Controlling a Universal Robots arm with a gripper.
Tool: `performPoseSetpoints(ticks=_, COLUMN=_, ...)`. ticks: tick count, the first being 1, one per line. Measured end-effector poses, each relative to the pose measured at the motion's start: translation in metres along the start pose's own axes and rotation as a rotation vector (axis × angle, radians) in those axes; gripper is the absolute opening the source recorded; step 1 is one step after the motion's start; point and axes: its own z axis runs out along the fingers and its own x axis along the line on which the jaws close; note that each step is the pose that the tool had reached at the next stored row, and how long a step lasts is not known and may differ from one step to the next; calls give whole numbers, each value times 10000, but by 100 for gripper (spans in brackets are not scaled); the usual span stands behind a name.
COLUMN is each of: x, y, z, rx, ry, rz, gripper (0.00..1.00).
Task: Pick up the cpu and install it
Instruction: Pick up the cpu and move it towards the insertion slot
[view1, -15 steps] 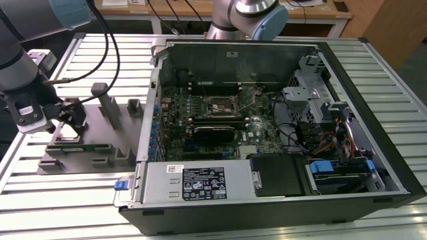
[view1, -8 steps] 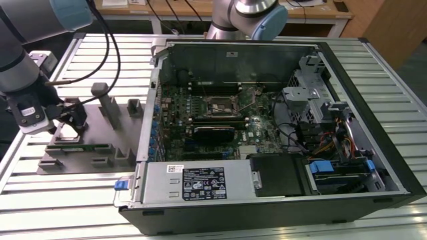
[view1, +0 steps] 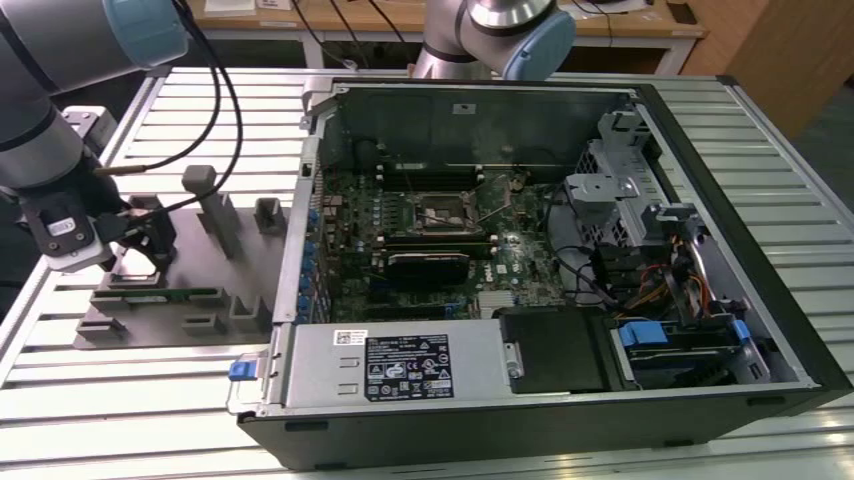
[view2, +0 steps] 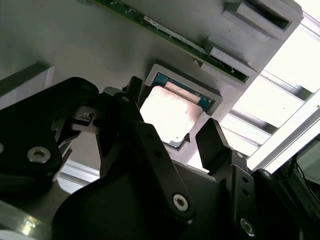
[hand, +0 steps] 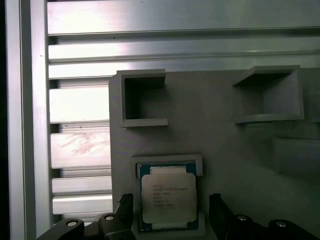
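End effector (view2: 172, 107): open, fingers (view2: 215, 145) straddling cpu (hand: 168, 200), no grip yet. Cpu: seated in grey fixture tray (view1: 160, 320) pocket, 9 o'clock of computer case (view1: 467, 125), exterior view. Pickup, install outstanding.

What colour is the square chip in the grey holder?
Silvery-white metal top on the small square cpu, thin green rim; clearest in the first wrist view.

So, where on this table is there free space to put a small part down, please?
Free: the slatted table on the camera's side of the grey fixture plate, and along the exterior view's right of the case. The plate is bare between the cpu and the box holders. Crowded: inside the case, and around the open tool.
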Motion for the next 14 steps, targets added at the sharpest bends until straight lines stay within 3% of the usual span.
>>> performPoseSetpoints(ticks=14, x=5, y=60, z=41, rx=27, ry=7, rz=-219, gripper=71)
